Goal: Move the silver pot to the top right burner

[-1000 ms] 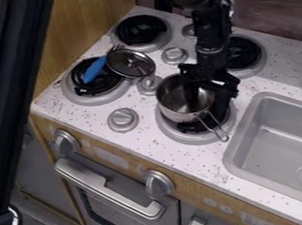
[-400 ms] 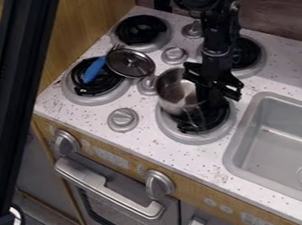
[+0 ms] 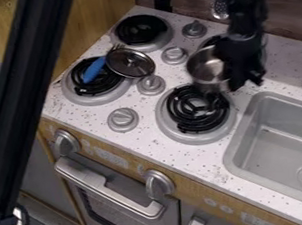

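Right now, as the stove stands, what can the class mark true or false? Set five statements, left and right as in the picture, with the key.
1. The pot is in the sink. False: it is by the gripper, near the top right burner.
2. The blue thing lies over the bottom left burner. True.
3. The sink is left of the burners. False: it is right of them.
4. The gripper is at the top left burner. False: it is at the right.
5. The bottom right burner's coil is black. True.
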Robot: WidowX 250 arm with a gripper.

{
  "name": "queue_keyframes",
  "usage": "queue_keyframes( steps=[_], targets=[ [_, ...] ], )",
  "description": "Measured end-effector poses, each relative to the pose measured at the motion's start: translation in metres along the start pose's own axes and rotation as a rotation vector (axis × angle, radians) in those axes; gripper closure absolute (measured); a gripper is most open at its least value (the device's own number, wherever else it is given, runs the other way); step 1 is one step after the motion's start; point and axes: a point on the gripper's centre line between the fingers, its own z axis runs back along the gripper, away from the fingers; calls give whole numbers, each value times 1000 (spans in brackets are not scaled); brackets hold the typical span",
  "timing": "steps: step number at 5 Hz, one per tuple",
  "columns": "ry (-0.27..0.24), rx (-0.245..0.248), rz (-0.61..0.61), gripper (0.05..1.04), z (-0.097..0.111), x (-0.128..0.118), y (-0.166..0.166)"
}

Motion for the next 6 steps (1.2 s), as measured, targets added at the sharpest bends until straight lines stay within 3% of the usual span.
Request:
queue_keyframes(
  steps=[2, 3, 6],
  targets=[
    [-38, 11, -43, 1014, -9, 36, 4],
    [-15, 12, -29, 1014, -22, 40, 13],
    [-31, 46, 2, 1014, -31, 59, 42]
  ],
)
